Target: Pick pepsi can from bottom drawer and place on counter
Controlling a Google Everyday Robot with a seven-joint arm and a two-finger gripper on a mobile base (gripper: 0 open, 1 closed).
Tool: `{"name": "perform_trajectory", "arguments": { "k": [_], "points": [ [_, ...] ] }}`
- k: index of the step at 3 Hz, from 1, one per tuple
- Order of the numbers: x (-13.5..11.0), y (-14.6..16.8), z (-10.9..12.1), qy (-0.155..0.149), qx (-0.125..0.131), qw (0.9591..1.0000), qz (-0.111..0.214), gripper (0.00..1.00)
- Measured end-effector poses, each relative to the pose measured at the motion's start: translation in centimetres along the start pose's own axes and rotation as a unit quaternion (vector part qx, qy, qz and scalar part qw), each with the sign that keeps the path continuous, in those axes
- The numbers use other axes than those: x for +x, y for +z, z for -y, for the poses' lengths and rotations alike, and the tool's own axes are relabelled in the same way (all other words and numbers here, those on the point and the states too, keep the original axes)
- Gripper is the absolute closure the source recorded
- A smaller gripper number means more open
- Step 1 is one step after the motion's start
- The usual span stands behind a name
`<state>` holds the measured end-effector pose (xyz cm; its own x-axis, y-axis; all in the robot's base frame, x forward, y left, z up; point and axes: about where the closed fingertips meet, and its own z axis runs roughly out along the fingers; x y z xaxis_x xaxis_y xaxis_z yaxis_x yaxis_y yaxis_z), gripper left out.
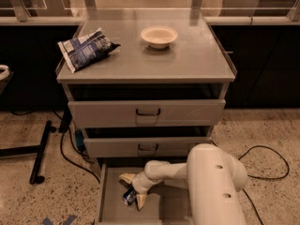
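The bottom drawer [112, 205] is pulled open below the two shallower drawers. The pepsi can [129, 196] lies on its grey floor, dark blue with a silver end. My gripper [133, 190] reaches down into the drawer from the white arm [211, 182], with one pale finger [126, 177] on the far side of the can and the other on its near side. The fingers sit spread around the can; they are not closed on it. The counter [187, 55] is the flat grey top of the cabinet above.
A blue-and-white snack bag [84, 48] lies at the counter's left and a pale bowl [159, 35] at its back middle. Black cables [70, 149] and a black stand base [40, 151] lie on the floor to the left. A cable [262, 168] runs on the right.
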<state>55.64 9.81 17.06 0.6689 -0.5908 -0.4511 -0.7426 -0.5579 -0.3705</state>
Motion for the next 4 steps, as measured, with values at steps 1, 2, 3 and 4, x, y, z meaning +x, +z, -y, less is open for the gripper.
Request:
{"name": "perform_trajectory", "arguments": {
  "k": [1, 2, 3, 4],
  "points": [
    [1.0, 2.3, -0.3, 0.005, -0.003, 0.9999, -0.008, 0.0],
    [1.6, 3.4, -0.7, 0.01, -0.009, 0.9998, -0.015, 0.18],
    [2.0, 4.3, -0.7, 0.012, -0.018, 0.9996, -0.016, 0.42],
    [2.2, 5.0, -0.8, 0.012, -0.027, 0.9995, -0.014, 0.64]
  ]
}}
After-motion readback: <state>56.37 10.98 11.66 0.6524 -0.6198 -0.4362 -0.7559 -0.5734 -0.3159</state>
